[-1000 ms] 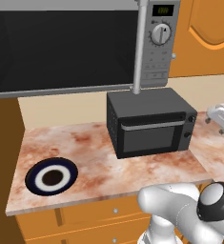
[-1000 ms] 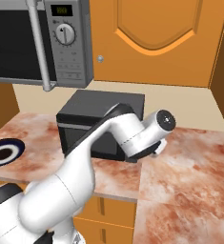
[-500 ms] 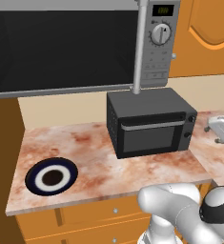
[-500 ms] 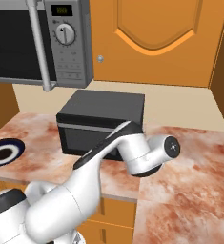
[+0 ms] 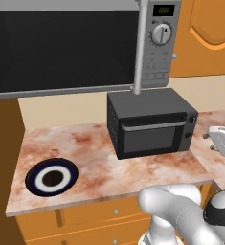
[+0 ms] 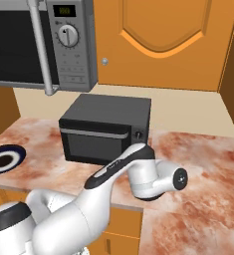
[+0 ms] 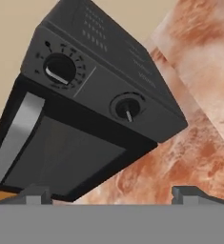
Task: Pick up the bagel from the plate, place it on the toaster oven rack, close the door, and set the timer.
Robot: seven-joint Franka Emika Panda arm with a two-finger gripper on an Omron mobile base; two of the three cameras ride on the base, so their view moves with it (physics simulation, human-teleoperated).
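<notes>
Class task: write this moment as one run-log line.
end effector: open, empty, facing toaster oven knobs | door: shut | plate: on counter, no bagel on it

base views flank toaster oven [image 5: 150,122], hand view close, rolled

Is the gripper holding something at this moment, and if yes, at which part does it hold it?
Nothing is held. In the hand view the gripper is open with only air between its fingertips, facing the toaster oven with its door closed.

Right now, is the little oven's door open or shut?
Shut. The toaster oven door stands upright, flat against its front, handle bar on top.
</notes>
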